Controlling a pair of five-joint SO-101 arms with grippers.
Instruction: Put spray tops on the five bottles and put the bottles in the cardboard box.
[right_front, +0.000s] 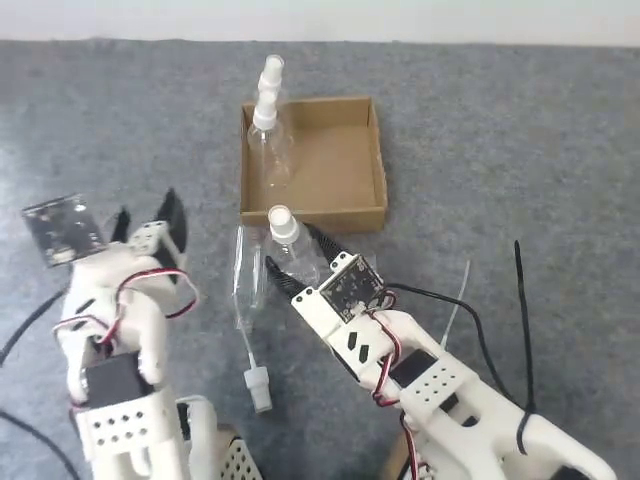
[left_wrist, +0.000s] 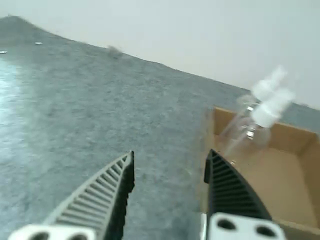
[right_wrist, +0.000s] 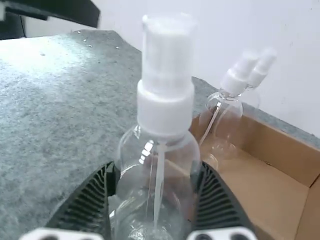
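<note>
desk (right_front: 520, 130): grey, carpet-like; pale wall (left_wrist: 200, 30) behind | right tool (right_wrist: 157, 172): clenched on spray-topped bottle (right_wrist: 161, 145) | left tool (left_wrist: 171, 155): released, empty

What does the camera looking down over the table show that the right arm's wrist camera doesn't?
High view adds: the open left gripper and a loose white spray top on the grey table. Right wrist view adds: the thin tube inside the clear plastic bottle. Both share: the right gripper shut on that bottle, and two capped bottles in the brown cardboard box.
</note>
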